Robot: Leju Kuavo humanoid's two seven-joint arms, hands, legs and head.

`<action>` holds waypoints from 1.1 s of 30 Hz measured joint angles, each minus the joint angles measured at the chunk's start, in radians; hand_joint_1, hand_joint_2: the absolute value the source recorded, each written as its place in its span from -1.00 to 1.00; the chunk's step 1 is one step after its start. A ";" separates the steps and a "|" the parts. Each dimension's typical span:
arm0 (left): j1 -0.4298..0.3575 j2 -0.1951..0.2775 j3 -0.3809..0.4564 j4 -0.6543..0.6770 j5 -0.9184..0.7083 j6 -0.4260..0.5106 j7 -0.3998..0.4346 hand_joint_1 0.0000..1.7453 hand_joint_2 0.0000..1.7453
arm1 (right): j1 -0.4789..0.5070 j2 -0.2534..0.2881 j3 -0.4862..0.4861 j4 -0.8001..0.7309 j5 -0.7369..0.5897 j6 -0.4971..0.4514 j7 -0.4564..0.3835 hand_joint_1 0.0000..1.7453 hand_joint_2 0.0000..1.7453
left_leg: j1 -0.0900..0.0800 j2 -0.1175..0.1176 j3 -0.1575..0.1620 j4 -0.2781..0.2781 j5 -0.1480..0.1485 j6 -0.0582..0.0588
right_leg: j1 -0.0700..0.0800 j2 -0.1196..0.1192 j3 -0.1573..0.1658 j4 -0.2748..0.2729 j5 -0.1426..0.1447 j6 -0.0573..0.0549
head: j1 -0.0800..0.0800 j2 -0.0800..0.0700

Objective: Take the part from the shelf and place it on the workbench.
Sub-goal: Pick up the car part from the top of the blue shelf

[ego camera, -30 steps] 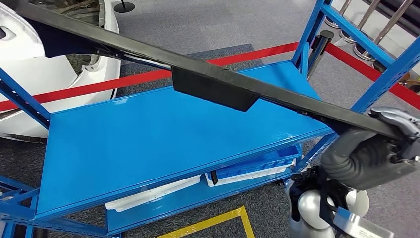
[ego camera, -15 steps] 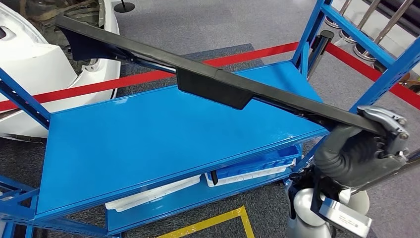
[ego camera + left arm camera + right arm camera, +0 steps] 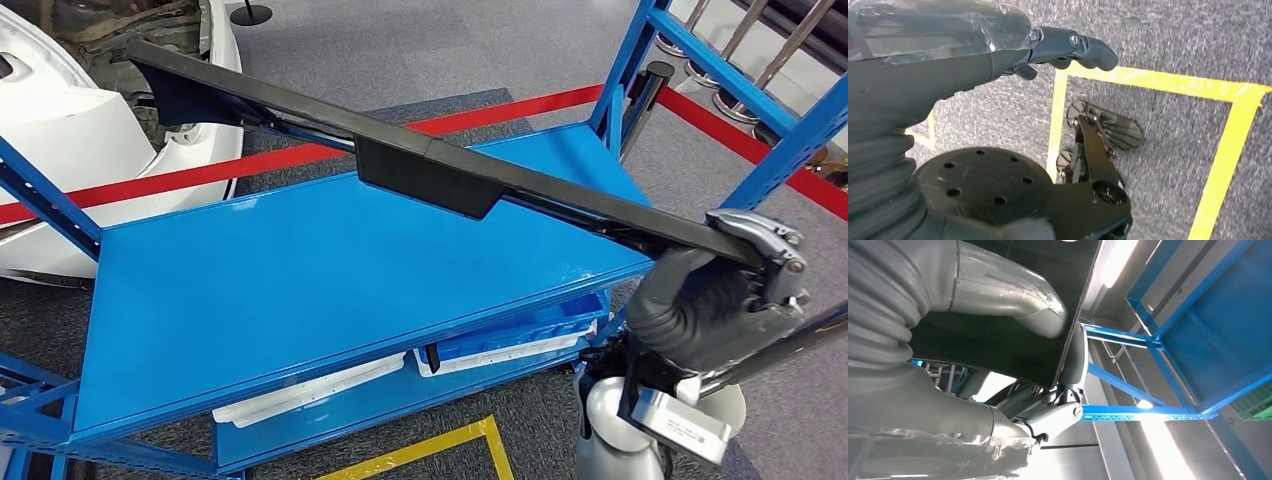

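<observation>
Black long part point(image 3: 430, 170) gripped by right hand point(image 3: 725, 295) above blue shelf point(image 3: 300, 290).

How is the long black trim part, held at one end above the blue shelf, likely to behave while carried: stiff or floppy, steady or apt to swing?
The long black trim part looks fairly stiff: it spans the blue shelf almost straight. The right hand grips only one end, so the far end would probably swing or twist. It seems light for its length, being thin and carried by one hand.

A car workshop is showing: blue steel shelving rack point(image 3: 300, 290), white car body point(image 3: 70, 130), yellow floor tape point(image 3: 420, 452), red barrier belt point(image 3: 250, 165).
</observation>
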 joint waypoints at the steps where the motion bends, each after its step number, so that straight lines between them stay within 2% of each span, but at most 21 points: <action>1: 0.000 0.000 0.000 0.001 -0.004 0.006 0.000 1.00 1.00 | -0.001 0.002 -0.001 0.002 0.000 0.000 -0.001 1.00 1.00 | 0.000 0.000 0.000 0.000 0.000 0.000 | 0.000 0.000 0.000 0.000 0.000 0.000 | 0.000 0.000; 27: 0.000 -0.001 0.020 0.016 0.016 -0.013 0.003 1.00 1.00 | -0.013 0.011 -0.013 0.030 -0.023 0.000 0.009 1.00 1.00 | 0.000 0.000 0.000 0.000 0.000 0.000 | 0.000 0.000 0.000 0.000 0.000 0.000 | 0.000 0.000; 29: 0.000 -0.001 0.024 0.018 0.020 -0.013 0.005 1.00 1.00 | -0.014 0.011 -0.013 0.031 -0.024 0.000 0.015 1.00 1.00 | -0.004 -0.001 0.001 0.000 0.001 0.006 | -0.003 0.000 0.003 -0.008 0.006 0.007 | -0.001 0.000; 31: 0.000 -0.002 0.027 0.019 0.028 -0.012 0.006 1.00 1.00 | -0.017 0.012 -0.013 0.033 -0.024 0.000 0.019 1.00 1.00 | 0.003 0.002 0.013 -0.026 0.017 0.018 | -0.004 -0.001 0.008 -0.010 0.002 0.015 | -0.001 0.000; 32: 0.000 -0.003 0.029 0.019 0.031 -0.012 0.006 1.00 1.00 | -0.019 0.012 -0.013 0.034 -0.023 0.000 0.021 1.00 1.00 | 0.008 0.004 0.021 -0.044 0.028 0.024 | -0.002 -0.001 0.002 0.009 -0.014 0.018 | 0.001 0.000; 33: -0.001 -0.004 0.030 0.019 0.033 -0.013 0.007 1.00 1.00 | -0.022 0.012 -0.013 0.035 -0.022 0.000 0.023 1.00 1.00 | 0.013 0.007 0.027 -0.059 0.036 0.026 | -0.002 -0.001 -0.014 0.047 -0.041 0.018 | 0.004 0.000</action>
